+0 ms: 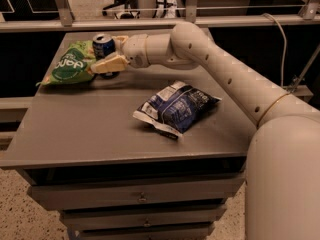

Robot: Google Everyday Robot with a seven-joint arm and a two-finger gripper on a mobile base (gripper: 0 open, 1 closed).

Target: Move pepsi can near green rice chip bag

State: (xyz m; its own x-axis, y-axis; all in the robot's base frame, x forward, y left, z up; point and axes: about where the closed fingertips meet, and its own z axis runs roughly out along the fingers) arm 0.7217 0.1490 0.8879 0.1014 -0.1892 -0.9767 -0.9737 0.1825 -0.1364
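The pepsi can (103,45), dark blue with a silver top, stands upright at the table's back left, right beside the green rice chip bag (67,66). My gripper (104,55) reaches in from the right, with one tan finger (109,64) in front of the can and the other behind it. It is open around the can. The can's lower part is hidden by the front finger. The bag lies flat, and its right edge touches or nearly touches the front finger.
A blue-and-white crinkled bag (176,108) lies in the middle of the grey table (90,134). My arm (220,69) spans the table's back right. A railing (150,21) runs behind the table. Drawers (142,198) sit below the front edge.
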